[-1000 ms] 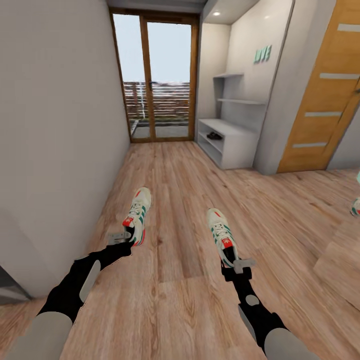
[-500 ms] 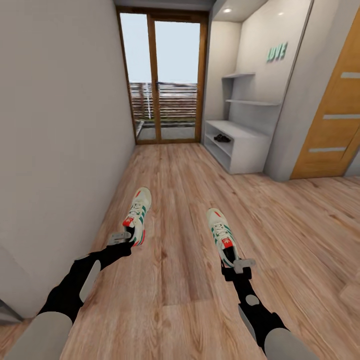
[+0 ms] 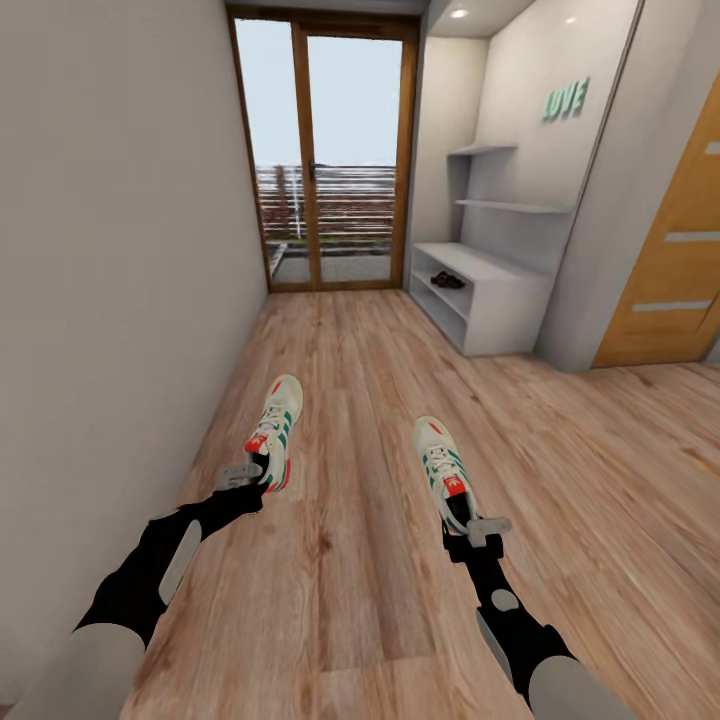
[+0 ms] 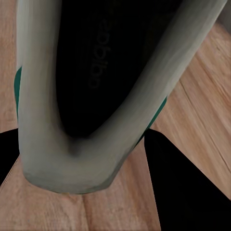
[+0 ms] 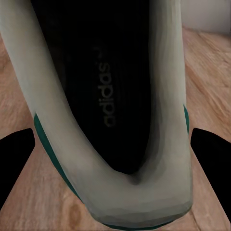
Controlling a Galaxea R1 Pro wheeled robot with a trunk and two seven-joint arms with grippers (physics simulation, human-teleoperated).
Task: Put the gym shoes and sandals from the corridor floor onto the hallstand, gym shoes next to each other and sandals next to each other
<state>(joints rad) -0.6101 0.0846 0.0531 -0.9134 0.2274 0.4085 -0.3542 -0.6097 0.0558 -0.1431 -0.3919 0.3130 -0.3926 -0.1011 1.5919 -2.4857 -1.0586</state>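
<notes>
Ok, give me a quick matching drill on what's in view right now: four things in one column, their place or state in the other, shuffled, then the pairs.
Things:
1. left gym shoe
2. right gym shoe
3. sandals
4. hallstand

Places or states:
A. on the lower tier of the rack's base
B. held at the heel by the right tool
C. stands against the right wall, past the wooden door
D. held at the heel by the left tool, nearer the left wall

Pairs: 1-D, 2-B, 3-A, 4-C
</notes>
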